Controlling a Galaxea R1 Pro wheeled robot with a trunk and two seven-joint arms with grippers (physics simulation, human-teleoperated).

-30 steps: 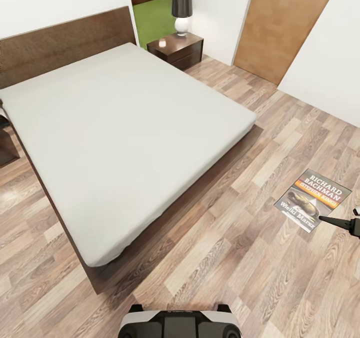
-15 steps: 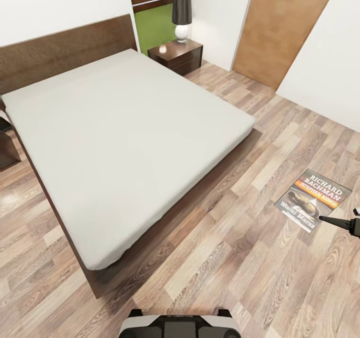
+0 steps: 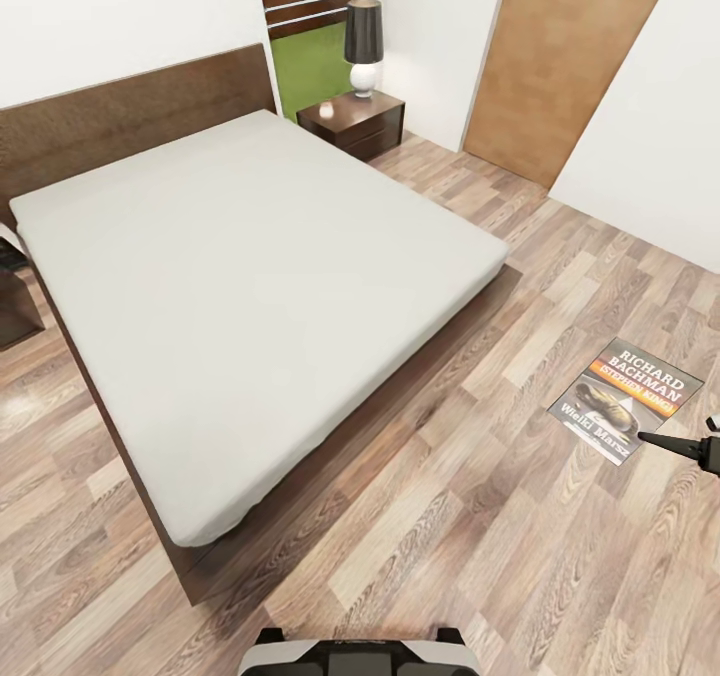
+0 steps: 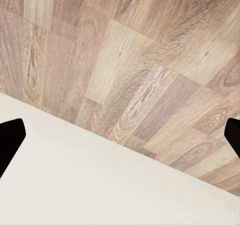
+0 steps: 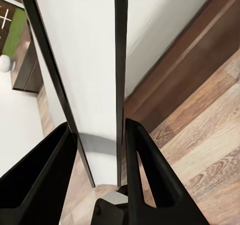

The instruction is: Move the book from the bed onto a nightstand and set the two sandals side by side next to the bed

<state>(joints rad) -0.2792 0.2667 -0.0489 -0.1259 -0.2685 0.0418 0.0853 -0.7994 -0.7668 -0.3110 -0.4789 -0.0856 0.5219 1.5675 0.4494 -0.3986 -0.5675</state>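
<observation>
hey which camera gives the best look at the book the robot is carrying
The head view: the book hangs cover-up over the floor, its "Richard Bachman" lettering readable, beside the right gripper. The right wrist view sees the book edge-on, clamped between the fingers, the cover unreadable. The left wrist view looks at the floor.

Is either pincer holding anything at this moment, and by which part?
The right pincer grips the book near the cover's lower corner, with a finger on each face. The left pincer is open and holds nothing.
</observation>
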